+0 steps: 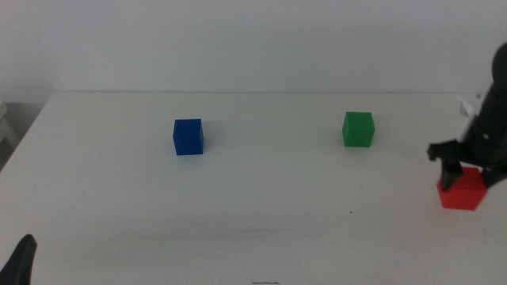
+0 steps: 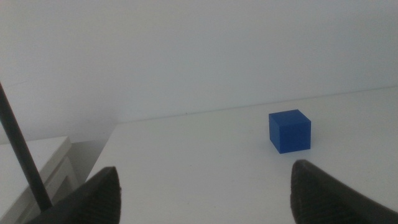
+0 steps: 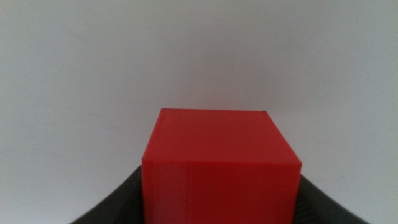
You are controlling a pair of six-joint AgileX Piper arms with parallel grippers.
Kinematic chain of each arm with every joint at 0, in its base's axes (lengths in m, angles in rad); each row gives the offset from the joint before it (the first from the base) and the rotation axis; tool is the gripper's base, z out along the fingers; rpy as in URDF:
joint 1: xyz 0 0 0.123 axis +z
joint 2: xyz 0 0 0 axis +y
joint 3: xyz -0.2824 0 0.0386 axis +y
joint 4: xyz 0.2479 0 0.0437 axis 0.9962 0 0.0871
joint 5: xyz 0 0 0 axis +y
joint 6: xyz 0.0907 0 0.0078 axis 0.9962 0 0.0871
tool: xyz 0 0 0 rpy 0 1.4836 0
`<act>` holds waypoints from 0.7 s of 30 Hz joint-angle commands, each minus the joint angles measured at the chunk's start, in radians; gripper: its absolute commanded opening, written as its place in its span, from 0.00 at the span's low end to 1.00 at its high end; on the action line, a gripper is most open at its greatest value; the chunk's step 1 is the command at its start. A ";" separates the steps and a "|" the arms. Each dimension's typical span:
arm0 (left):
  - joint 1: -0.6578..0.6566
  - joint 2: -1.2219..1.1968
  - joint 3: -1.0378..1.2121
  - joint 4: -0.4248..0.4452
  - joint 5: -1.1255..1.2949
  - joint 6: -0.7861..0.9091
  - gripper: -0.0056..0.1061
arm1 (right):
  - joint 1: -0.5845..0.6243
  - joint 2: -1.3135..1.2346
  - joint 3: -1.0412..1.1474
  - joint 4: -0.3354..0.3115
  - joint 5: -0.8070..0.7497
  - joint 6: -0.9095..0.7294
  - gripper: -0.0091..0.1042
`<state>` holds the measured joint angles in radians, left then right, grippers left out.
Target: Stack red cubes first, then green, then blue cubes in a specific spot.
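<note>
Middle view, white table (image 1: 253, 237), pale wall (image 1: 238, 39)

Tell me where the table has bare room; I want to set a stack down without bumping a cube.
The widest bare patch of table lies between the blue cube and green cube, and in front of both. It is crowded at the right edge, where the right gripper brackets the red cube. The left gripper waits at the near left corner.
</note>
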<state>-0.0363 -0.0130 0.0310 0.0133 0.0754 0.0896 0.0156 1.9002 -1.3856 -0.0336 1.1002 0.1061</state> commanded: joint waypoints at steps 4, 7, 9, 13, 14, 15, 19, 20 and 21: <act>-0.002 -0.018 -0.005 -0.007 -0.075 -0.006 0.89 | 0.123 -0.087 -0.091 -0.009 0.072 0.193 0.07; -0.002 -0.018 -0.005 -0.007 -0.075 -0.006 0.89 | 0.217 -0.086 -0.120 -0.009 0.076 0.276 0.07; -0.002 -0.018 -0.005 -0.007 -0.075 -0.006 0.89 | 0.288 -0.076 -0.147 -0.009 0.075 0.333 0.07; -0.002 -0.018 -0.005 -0.007 -0.075 -0.006 0.89 | 0.415 -0.015 -0.235 -0.009 0.114 0.431 0.07; -0.002 -0.018 -0.005 -0.007 -0.075 -0.006 0.89 | 0.446 0.006 -0.265 -0.009 0.130 0.449 0.07; -0.002 -0.018 -0.005 -0.007 -0.075 -0.006 0.89 | 0.470 0.024 -0.290 -0.009 0.143 0.462 0.07; -0.002 -0.018 -0.005 -0.007 -0.075 -0.006 0.89 | 0.561 0.111 -0.424 -0.002 0.183 0.523 0.07; -0.002 -0.018 -0.005 -0.007 -0.075 -0.006 0.89 | 0.575 0.128 -0.449 0.001 0.192 0.539 0.07; -0.002 -0.018 -0.005 -0.007 -0.075 -0.006 0.89 | 0.591 0.148 -0.479 0.003 0.200 0.549 0.07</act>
<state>-0.0363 -0.0130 0.0310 0.0133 0.0754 0.0896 0.5847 2.0826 -1.7960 -0.0218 1.2174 0.6305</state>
